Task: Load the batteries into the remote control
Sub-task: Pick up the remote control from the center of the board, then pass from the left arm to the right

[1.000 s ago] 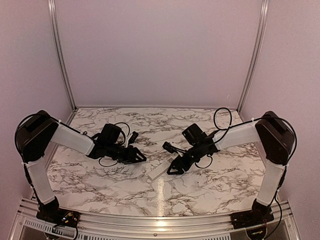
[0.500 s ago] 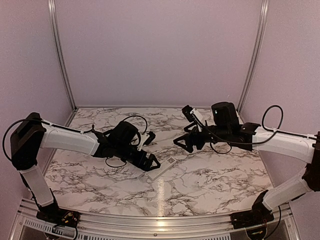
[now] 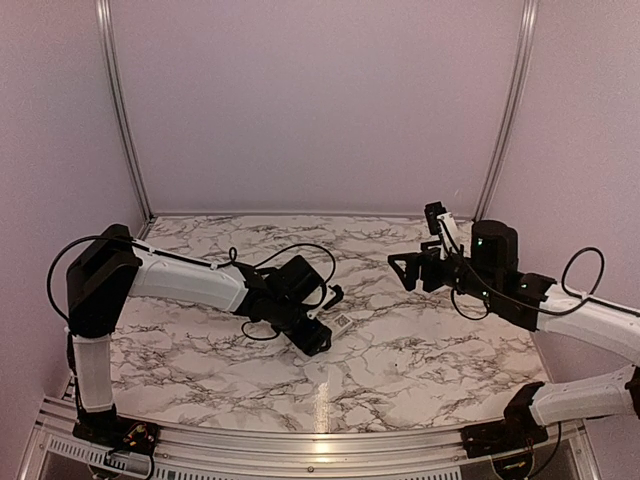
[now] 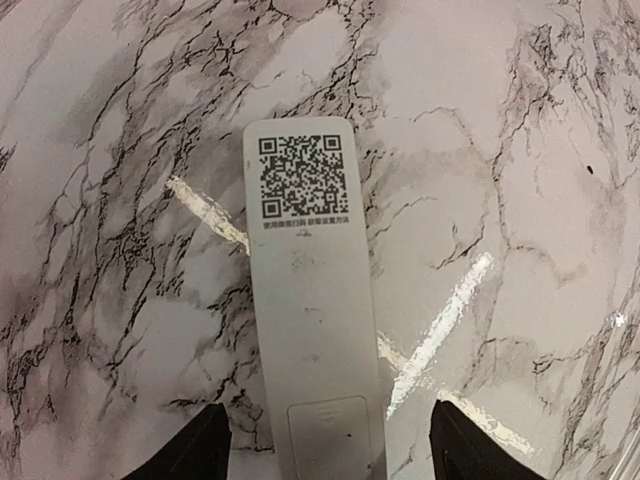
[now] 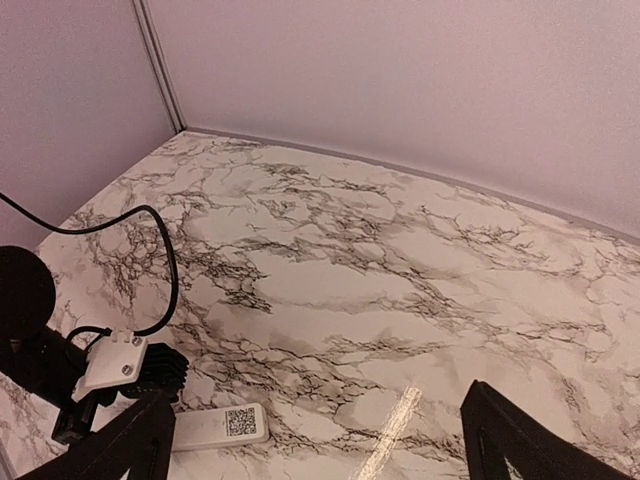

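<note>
**REMOTE STRADDLED, NOT YET GRIPPED**

Top view: the left gripper (image 3: 316, 338) is set low over the remote control (image 3: 340, 322). The right gripper (image 3: 408, 268) is raised well apart, its jaws wide.

Left wrist view: the remote is found back-up between parted jaws, untouched.

Right wrist view: nothing is held.

No batteries are seen. The grasp step is judged in hand; closing on the remote's sides is called for.

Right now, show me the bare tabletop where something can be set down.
Free: the far marble strip along the back wall, and the near-right table between the remote control and the right arm's base. Crowded: mid-left, where the open left gripper straddles the remote control.
</note>
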Controlling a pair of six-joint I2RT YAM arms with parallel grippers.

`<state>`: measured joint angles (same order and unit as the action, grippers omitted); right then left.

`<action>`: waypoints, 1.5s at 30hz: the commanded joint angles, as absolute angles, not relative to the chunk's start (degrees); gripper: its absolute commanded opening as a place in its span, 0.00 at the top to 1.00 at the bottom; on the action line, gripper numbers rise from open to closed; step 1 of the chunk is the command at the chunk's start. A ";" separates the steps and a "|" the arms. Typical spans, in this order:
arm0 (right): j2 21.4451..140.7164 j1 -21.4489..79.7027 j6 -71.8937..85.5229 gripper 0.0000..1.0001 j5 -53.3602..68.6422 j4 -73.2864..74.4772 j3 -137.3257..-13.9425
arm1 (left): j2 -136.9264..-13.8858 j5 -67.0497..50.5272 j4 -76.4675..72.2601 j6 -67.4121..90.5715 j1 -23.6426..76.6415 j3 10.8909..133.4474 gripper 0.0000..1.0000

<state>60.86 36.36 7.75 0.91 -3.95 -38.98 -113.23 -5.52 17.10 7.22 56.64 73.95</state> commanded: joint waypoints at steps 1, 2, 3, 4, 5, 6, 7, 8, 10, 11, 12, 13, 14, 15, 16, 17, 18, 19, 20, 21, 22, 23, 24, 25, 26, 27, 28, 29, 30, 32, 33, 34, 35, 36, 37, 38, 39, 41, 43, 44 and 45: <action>60.20 33.14 12.45 0.01 1.43 -4.89 -37.52 | -117.29 -2.91 23.11 5.74 56.51 78.71 0.32; 60.23 32.92 12.78 0.01 1.19 -4.99 -37.06 | -117.98 -2.57 23.57 5.79 56.51 79.35 0.34; 60.56 32.76 13.09 0.01 0.49 -4.96 -36.74 | -118.82 -2.20 23.98 5.80 56.51 79.91 0.36; 61.03 32.78 13.22 0.01 0.29 -4.53 -36.68 | -119.38 -1.72 24.39 5.91 56.51 80.47 0.39; 61.91 32.78 13.00 0.01 0.27 -4.17 -36.84 | -119.70 -1.58 24.64 5.97 56.51 80.86 0.42; 62.82 32.78 13.00 0.01 0.38 -3.73 -37.22 | -120.04 -1.58 24.76 5.92 56.51 81.00 0.45; 63.94 32.72 13.14 0.01 0.36 -3.40 -37.55 | -120.32 -1.69 24.76 5.97 56.51 81.22 0.48; 65.00 32.76 13.07 0.01 0.47 -3.20 -37.83 | -120.64 -2.05 25.02 5.97 56.51 81.55 0.50; 66.94 32.74 12.49 0.01 0.83 -3.97 -37.42 | -121.16 -3.74 25.28 5.89 56.44 82.09 0.56; 67.77 32.76 11.65 0.01 1.84 -4.79 -36.91 | -121.54 -4.32 25.55 5.89 56.38 82.65 0.61; 68.60 32.78 10.45 0.01 3.38 -5.76 -36.36 | -121.69 -4.33 25.85 6.19 56.34 83.16 0.65; 69.35 32.72 9.96 0.01 4.84 -6.77 -35.97 | -121.68 -4.09 25.77 6.50 56.22 83.50 0.69; 69.95 32.73 9.73 0.01 5.65 -7.52 -35.75 | -121.39 -4.30 25.52 6.76 56.00 83.53 0.72; 70.81 32.73 9.44 0.01 6.03 -7.94 -35.81 | -120.80 -4.65 25.12 7.03 55.72 83.46 0.75; 71.29 32.73 9.33 0.01 6.02 -8.07 -36.04 | -120.19 -5.12 24.54 7.26 55.27 83.08 0.78; 71.55 32.77 9.12 0.01 5.86 -8.14 -36.37 | -119.45 -5.70 23.92 7.60 54.83 82.51 0.82; 71.70 32.76 8.92 0.01 6.00 -8.19 -36.71 | -118.65 -6.27 23.25 7.85 54.31 82.07 0.84; 71.60 32.73 8.55 0.01 6.37 -8.30 -37.12 | -117.48 -6.71 22.44 8.40 53.79 81.52 0.86; 71.38 32.76 8.27 0.01 6.85 -8.43 -37.73 | -115.95 -7.64 21.28 8.69 53.26 80.58 0.88; 71.07 32.70 7.86 0.01 7.72 -8.63 -38.15 | -114.08 -9.13 19.63 9.00 52.66 79.41 0.90; 70.69 32.74 7.12 0.01 9.12 -9.07 -38.51 | -111.75 -10.77 17.87 9.17 52.15 77.88 0.92; 70.16 32.72 6.44 0.01 10.95 -9.63 -38.81 | -109.23 -13.38 15.05 9.44 51.46 76.04 0.92; 69.62 32.74 6.24 0.01 12.55 -10.66 -38.95 | -106.16 -16.03 10.67 9.98 50.69 73.81 0.92; 69.17 32.72 6.26 0.01 14.10 -11.86 -38.98 | -103.30 -18.56 7.26 10.81 49.92 71.64 0.92; 68.85 32.71 6.33 0.01 16.02 -13.01 -39.14 | -100.67 -21.23 3.70 11.68 49.06 69.54 0.92; 68.69 32.72 6.36 0.01 17.89 -13.88 -39.51 | -98.31 -24.01 0.30 12.48 48.28 67.78 0.92; 68.46 32.78 6.53 0.01 20.75 -14.60 -40.00 | -96.32 -26.87 -2.68 13.14 47.57 66.36 0.91; 68.19 32.78 6.46 0.01 23.56 -15.70 -40.31 | -94.44 -28.81 -4.88 13.62 47.19 65.20 0.91; 67.81 32.71 6.85 0.01 25.70 -17.07 -40.67 | -92.93 -30.27 -6.69 13.70 47.03 64.35 0.90; 66.86 32.78 9.05 0.01 28.53 -20.51 -41.08 | -89.92 -32.35 -10.18 13.80 47.01 62.91 0.89; 66.37 32.78 10.23 0.01 30.36 -22.66 -41.24 | -88.34 -33.64 -11.81 14.07 47.00 62.19 0.89; 66.09 32.78 11.44 0.01 32.28 -24.68 -41.55 | -87.28 -34.81 -13.67 14.62 47.00 61.55 0.89; 66.10 32.78 12.90 0.01 34.42 -26.80 -41.92 | -86.11 -35.96 -15.74 15.41 47.00 60.81 0.89; 66.25 32.93 14.31 0.01 36.90 -28.88 -42.43 | -85.08 -37.10 -18.45 16.31 46.97 59.62 0.89; 66.45 33.14 15.58 0.01 38.93 -31.37 -43.25 | -83.87 -38.12 -21.65 17.31 47.00 58.26 0.89; 66.79 33.40 16.84 0.01 40.48 -33.02 -43.91 | -82.71 -38.76 -24.49 18.03 47.00 57.00 0.88; 67.29 33.71 17.96 0.01 41.93 -34.47 -44.51 | -81.76 -39.21 -27.11 19.01 46.97 55.70 0.88; 68.55 34.33 20.43 0.01 44.45 -37.47 -45.83 | -80.33 -39.95 -30.62 19.97 47.09 54.08 0.87; 70.17 35.26 22.55 0.01 45.92 -39.40 -47.40 | -79.86 -40.90 -32.64 20.64 47.26 53.35 0.87; 71.22 35.86 23.09 0.01 46.62 -39.72 -48.43 | -79.72 -41.61 -33.73 21.08 47.40 53.01 0.87; 72.29 36.46 23.69 0.01 47.15 -40.12 -49.46 | -79.60 -42.03 -34.52 21.31 47.54 52.68 0.87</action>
